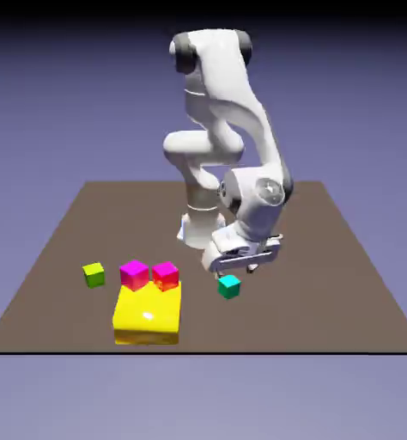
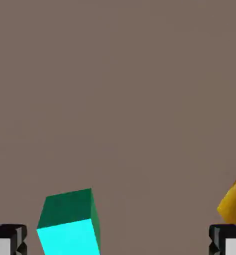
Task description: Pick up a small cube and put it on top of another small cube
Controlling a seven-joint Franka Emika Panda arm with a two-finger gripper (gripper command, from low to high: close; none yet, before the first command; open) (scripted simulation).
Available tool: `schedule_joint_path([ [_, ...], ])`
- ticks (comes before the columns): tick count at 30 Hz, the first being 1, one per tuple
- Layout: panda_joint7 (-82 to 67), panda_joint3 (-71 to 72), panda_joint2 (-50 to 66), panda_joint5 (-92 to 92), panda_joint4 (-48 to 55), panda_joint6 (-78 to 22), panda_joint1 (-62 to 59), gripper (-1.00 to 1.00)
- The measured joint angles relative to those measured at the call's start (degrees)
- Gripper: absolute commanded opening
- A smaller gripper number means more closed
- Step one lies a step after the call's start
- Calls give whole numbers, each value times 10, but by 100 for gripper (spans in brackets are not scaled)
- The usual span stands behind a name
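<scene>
The white arm [image 1: 228, 112] rises from the far edge of the brown table [image 1: 344, 284], bends at a raised elbow and folds down toward the near side, its wrist angled so that the hand tips forward and down over the tabletop. The gripper [image 1: 239, 268] hangs low, just above and slightly behind the teal cube [image 1: 229, 286], which sits on the table a little right of centre in the exterior view. No contact between the two can be seen.

In the hand view, the two grey fingertips [image 2: 8, 239] sit at the bottom corners, spread wide with bare table between them; they pinch nothing. The teal cube [image 2: 70, 223] appears between them, nearer the left-side fingertip and turned slightly askew to the frame, its top face bright and its side darker green. A sliver of the yellow block [image 2: 233, 204] cuts in at that view's right edge.

To the exterior view's left of the teal cube lies a large yellow block [image 1: 147, 314] flat on the table near the front edge. On top of it, at its far edge, stand a magenta cube [image 1: 134, 274] and a red cube [image 1: 165, 275], side by side and nearly touching. Farther left, standing apart, is a green cube [image 1: 93, 274]. The teal and green cubes rest on the table, the magenta and red ones on the yellow block; none is stacked on another.
</scene>
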Motion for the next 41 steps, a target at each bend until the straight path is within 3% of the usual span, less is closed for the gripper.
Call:
schedule_joint_path([
  [6, 8, 41, 123, -40, 62, -138, -2, 0],
  [9, 28, 20, 162, -72, 22, -63, -4, 0],
  [10, 31, 17, 168, -76, 16, -53, -4, -100],
  [12, 31, 17, 168, -76, 16, -53, -4, -100],
  [16, -2, 33, 116, -40, 63, -143, 3, -100],
  [32, -320, -299, -76, -201, 32, -173, 192, -100],
  [34, -324, -303, -78, -203, 32, -173, 197, -100],
  [37, -305, -320, -48, -230, -10, -99, 177, -100],
  [38, -300, -324, -41, -237, -20, -81, 172, 100],
  [41, -306, -318, -51, -229, -6, -106, 178, 100],
])
